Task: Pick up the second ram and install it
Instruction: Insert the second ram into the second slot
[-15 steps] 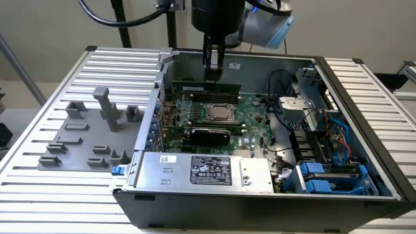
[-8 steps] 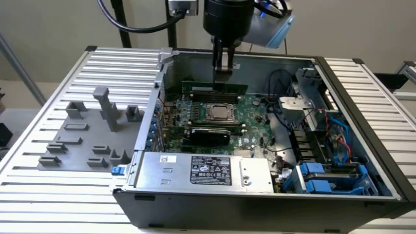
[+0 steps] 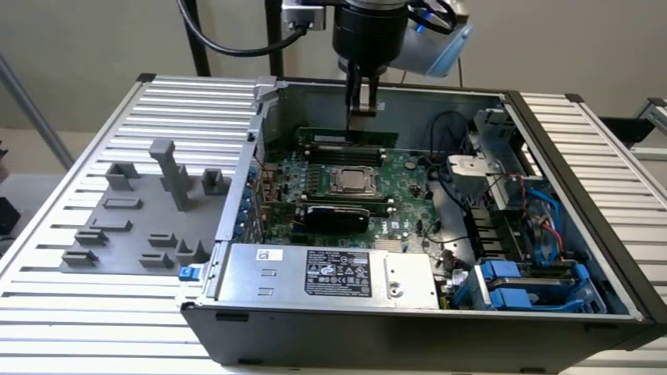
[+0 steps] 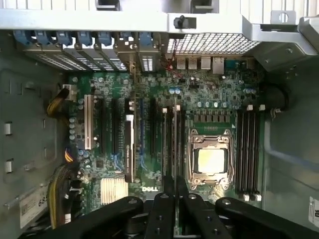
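Observation:
My gripper point(image 3: 362, 109) hangs inside the open computer case, a little above the memory slots on the far side of the CPU socket point(image 3: 354, 180). Its fingers point(image 4: 168, 191) stand close together, closed on a green ram stick. Below them, the green ram stick hangs above those slots. In the wrist view it appears edge-on beside the CPU socket point(image 4: 210, 159), as a thin line. I cannot tell if this stick is the second ram. The green motherboard point(image 4: 149, 94) lies flat on the case floor.
A grey fixture plate point(image 3: 136, 226) with upright holders lies on the slatted table at the exterior view's left. The power supply point(image 3: 323, 273) fills the case front, and a drive cage with blue parts point(image 3: 521, 285) and cables stands at the right. More black slots point(image 4: 247, 149) flank the socket's other side.

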Controlling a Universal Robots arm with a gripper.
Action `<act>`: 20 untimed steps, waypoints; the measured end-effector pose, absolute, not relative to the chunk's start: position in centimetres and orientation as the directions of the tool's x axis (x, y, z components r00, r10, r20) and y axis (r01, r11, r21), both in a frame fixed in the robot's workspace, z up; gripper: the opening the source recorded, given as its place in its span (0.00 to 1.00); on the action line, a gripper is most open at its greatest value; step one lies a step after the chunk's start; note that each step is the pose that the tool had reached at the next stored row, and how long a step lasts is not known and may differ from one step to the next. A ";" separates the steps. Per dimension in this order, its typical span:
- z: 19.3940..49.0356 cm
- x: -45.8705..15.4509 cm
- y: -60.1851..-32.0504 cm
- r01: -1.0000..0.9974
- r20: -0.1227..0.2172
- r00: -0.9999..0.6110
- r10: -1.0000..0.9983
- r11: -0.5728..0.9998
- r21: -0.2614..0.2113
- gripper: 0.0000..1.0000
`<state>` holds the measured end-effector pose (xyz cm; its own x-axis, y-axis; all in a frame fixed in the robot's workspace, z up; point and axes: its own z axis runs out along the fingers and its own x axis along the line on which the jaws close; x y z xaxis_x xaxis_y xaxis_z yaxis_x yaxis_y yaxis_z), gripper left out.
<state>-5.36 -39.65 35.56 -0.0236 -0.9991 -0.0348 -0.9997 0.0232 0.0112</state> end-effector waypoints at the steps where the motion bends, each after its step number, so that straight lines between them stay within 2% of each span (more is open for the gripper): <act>1: 35.4 -5.3 -39.4 -1.000 -0.035 -0.024 -0.999 0.023 0.011 0.00; 7: 34.3 -4.6 -38.4 -1.000 -0.035 -0.024 -0.999 0.024 0.011 0.00; 20: 32.5 -3.6 -38.0 -0.999 -0.034 -0.041 -0.999 0.041 0.012 0.00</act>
<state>-3.59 -38.04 32.45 -0.0414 -0.9986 -0.0342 -0.9991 0.0411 0.0118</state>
